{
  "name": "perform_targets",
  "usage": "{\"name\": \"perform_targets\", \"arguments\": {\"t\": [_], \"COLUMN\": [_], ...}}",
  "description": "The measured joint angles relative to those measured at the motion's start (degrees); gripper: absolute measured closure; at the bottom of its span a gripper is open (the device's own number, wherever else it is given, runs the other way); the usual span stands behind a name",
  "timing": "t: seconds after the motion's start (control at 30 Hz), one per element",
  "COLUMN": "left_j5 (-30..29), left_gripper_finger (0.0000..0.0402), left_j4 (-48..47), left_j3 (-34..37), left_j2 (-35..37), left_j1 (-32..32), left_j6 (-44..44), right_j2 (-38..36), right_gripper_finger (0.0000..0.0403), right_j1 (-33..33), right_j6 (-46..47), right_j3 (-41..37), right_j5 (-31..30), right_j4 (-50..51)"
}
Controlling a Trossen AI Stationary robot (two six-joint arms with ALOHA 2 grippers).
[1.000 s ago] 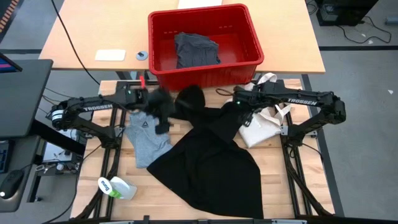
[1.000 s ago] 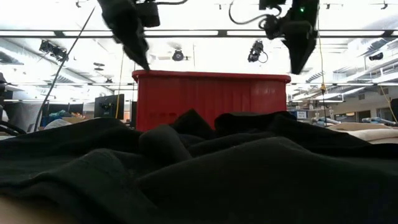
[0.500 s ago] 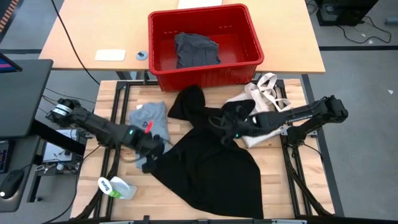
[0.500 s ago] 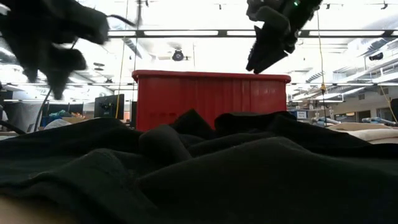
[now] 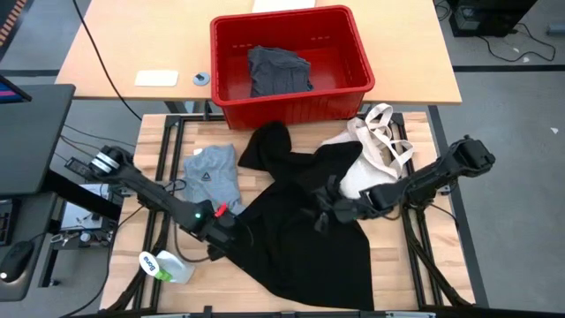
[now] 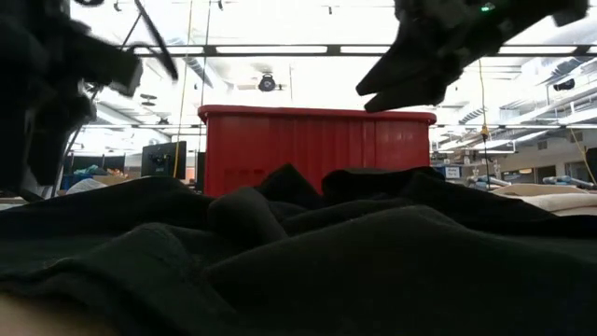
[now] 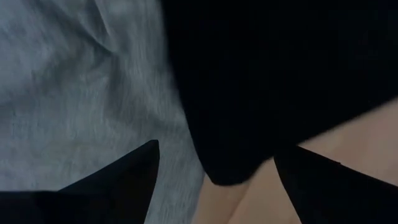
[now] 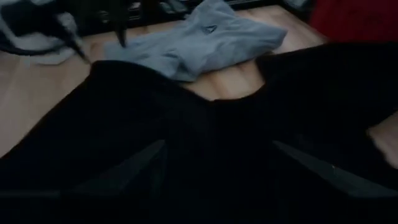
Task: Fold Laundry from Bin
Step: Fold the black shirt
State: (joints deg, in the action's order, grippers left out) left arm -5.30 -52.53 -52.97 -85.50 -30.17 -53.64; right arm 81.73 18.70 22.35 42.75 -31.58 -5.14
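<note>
A large black garment (image 5: 300,234) lies spread over the wooden table, partly overlapping a light grey T-shirt (image 5: 210,181) at its left. Behind them stands the red bin (image 5: 291,108) with a dark grey garment (image 5: 278,71) inside. My left gripper (image 5: 222,234) points down, open, over the black garment's near left corner (image 7: 230,165). Its fingers stand on either side of the corner, with the T-shirt (image 7: 74,93) beside it. My right gripper (image 5: 322,212) is open and slants down over the black garment's right half (image 8: 205,143).
A cream tote bag (image 5: 375,150) lies at the right, partly under the black cloth. A white bottle with a green label (image 5: 163,265) lies near the front left corner. In the low view the black cloth (image 6: 298,252) fills the foreground before the bin (image 6: 317,149).
Both grippers have come down from beside the bin toward the table's near edge. The left one has swung out to the black garment's left corner. The right one has tipped from pointing down to slanting over the garment's right half. Both stay open, and the clothes have not moved.
</note>
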Motion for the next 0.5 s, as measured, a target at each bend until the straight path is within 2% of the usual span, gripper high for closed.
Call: {"name": "perform_targets", "arguments": {"t": [0.1,0.23,0.4,0.5], "left_j5": [1.02,3.14,-2.0,-6.09], "left_gripper_finger": [0.0094,0.0112,0.0131,0.0143], "left_j4": [0.16,0.37,0.69,2.85], "left_j3": [0.02,0.0,0.0,0.0], "left_j2": [-3.1,-4.87,-5.3,-5.3], "left_j1": [-0.66,-4.65,-11.85,-16.26], "left_j6": [-3.65,-8.32,-12.31,-9.7], "right_j2": [0.0,-0.07,-0.22,-0.22], "right_gripper_finger": [0.0113,0.0113,0.0113,0.0113], "right_j1": [3.89,8.24,11.32,12.31], "right_j6": [2.63,1.65,1.05,0.64], "right_j3": [-1.2,-0.89,-0.75,-0.75], "right_j5": [-3.91,-8.08,-9.35,-11.01], "right_j4": [-1.42,-2.36,-5.79,-7.38]}}
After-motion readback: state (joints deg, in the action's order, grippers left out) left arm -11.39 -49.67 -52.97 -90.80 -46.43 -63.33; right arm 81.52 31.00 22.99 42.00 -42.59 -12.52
